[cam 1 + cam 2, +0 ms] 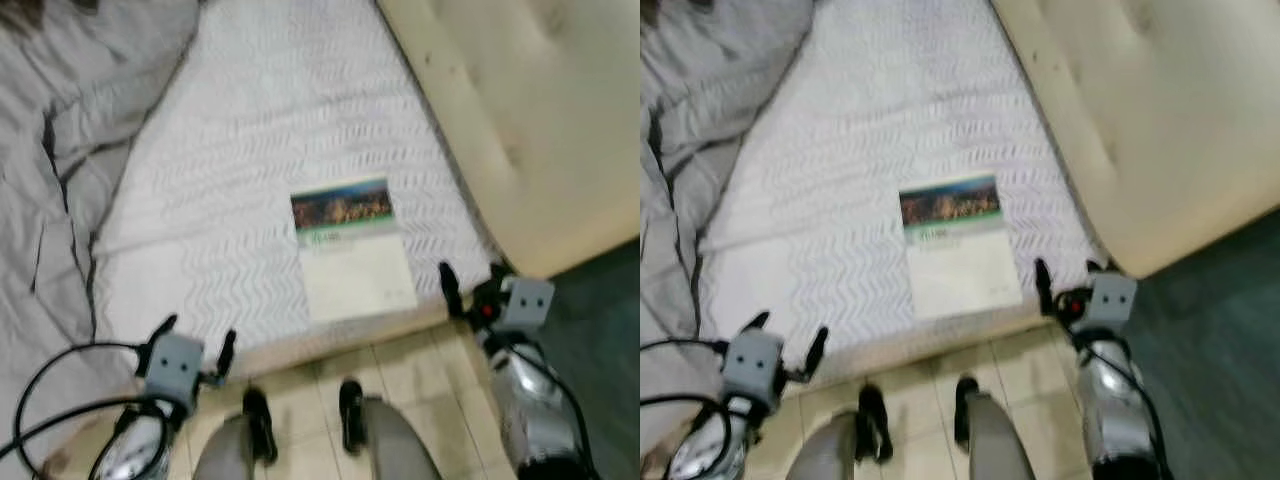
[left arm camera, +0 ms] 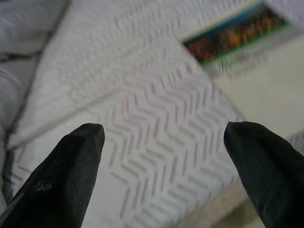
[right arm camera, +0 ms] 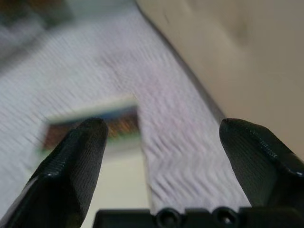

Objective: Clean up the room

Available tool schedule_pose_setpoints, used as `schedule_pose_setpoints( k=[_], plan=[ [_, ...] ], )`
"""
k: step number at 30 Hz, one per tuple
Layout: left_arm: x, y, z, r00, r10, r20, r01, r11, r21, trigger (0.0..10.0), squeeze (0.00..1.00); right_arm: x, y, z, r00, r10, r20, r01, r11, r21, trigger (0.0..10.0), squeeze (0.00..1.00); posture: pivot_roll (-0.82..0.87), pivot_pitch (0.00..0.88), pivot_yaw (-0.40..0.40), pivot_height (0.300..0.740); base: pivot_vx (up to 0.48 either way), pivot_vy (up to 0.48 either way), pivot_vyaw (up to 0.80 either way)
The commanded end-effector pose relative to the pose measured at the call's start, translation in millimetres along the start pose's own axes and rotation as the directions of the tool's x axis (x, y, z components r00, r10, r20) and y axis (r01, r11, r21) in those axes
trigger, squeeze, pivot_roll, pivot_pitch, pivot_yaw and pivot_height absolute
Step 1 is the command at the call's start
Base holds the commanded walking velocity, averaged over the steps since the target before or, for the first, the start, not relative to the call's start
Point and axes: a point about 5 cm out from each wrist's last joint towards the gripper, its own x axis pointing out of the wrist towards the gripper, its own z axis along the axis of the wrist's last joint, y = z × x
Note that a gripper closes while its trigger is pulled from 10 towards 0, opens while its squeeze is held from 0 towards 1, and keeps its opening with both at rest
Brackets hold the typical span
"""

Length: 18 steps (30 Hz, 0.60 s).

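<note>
Left eye view showed a thin booklet (image 1: 351, 250) lying flat on the white zigzag-quilted mattress (image 1: 230, 150), its near edge close to the mattress edge, with a dark photo band across its far end and pale blank cover below. The left gripper (image 1: 196, 343) hung over the near mattress edge with its two black fingers spread and nothing between them; the booklet lay ahead of it and off toward the robot's right, apart from the fingertips. The right gripper (image 1: 470, 285) was likewise spread and empty, at the mattress corner beside the cream upholstered headboard (image 1: 520, 120); the booklet sat just to its inner side, near but not touching. A rumpled grey duvet (image 1: 50, 180) was heaped close by the left gripper's outer side. Tiled floor (image 1: 400, 370) lay beneath both arms.

By its look the booklet was light, thin and bendable, with a cover that might be glossy and slippery, so it would probably sag if lifted by one corner. Lying flush on soft quilting, it offered no raised edge to pinch from above. The best hold seemed to be its near edge or the corner closest to the right gripper, with one finger pressing into the yielding mattress to slip beneath, then a firm pinch well in from the edge. The pictures were blurred, so finer detail of the cover could not be read.
</note>
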Motion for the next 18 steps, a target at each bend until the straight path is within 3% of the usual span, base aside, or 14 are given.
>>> schedule_pose_setpoints(
  k=[1, 2, 8, 9, 13, 15, 18],
  plan=[
    [2.0, 0.6, -5.0, 0.999, 0.011, -0.031, -0.012, 1.000, -0.027, 10.0, 0.00, -8.3, 8.8, 2.3, 1.000, 0.002, -0.004, -0.002, 0.999, 0.038, 10.0, 1.00, -0.04, 0.060, -0.042, 0.740, 0.000, 0.000, 0.00],
    [7.6, 1.8, -6.3, 0.999, 0.027, -0.035, -0.028, 0.999, -0.043, 10.0, 0.00, -8.9, 11.5, -0.5, 1.000, 0.011, -0.010, -0.011, 0.999, 0.041, 10.0, 1.00, -0.04, 0.000, -0.026, 0.740, 0.000, 0.000, 0.00],
    [15.6, 8.1, -1.4, 0.997, 0.072, -0.018, -0.074, 0.994, -0.080, 10.0, 0.00, -26.7, 26.2, 1.7, 0.995, 0.090, -0.038, -0.090, 0.996, 0.003, 10.0, 1.00, -0.03, 0.000, -0.011, 0.740, 0.000, 0.000, 0.00],
    [12.6, 11.6, -2.7, 0.996, 0.084, -0.024, -0.086, 0.991, -0.103, 10.0, 0.00, -39.4, 26.4, -1.5, 0.991, 0.097, -0.087, -0.098, 0.995, -0.008, 10.0, 0.00, -0.04, 0.000, -0.007, 0.740, 0.000, 0.000, 0.00],
    [6.6, 17.9, -11.1, 0.991, 0.118, -0.070, -0.127, 0.982, -0.142, 10.0, 0.00, -60.4, 18.3, -20.3, 0.981, 0.066, -0.182, -0.073, 0.997, -0.029, 10.0, 0.00, -0.03, 0.000, -0.005, 0.740, 0.000, 0.000, 0.00],
    [11.9, 17.8, -13.6, 0.989, 0.121, -0.087, -0.134, 0.975, -0.175, 10.0, 0.00, -59.7, 16.1, -27.6, 0.978, 0.043, -0.203, -0.049, 0.999, -0.023, 10.0, 0.00, -0.04, 0.000, -0.005, 0.740, 0.000, 0.000, 0.00],
    [20.7, 17.3, -12.4, 0.988, 0.126, -0.085, -0.141, 0.967, -0.213, 10.0, 0.00, -53.8, 16.6, -33.1, 0.976, 0.040, -0.214, -0.044, 0.999, -0.015, 10.0, 0.00, -0.04, 0.000, -0.005, 0.740, 0.000, 0.475, 0.00]
  ],
)
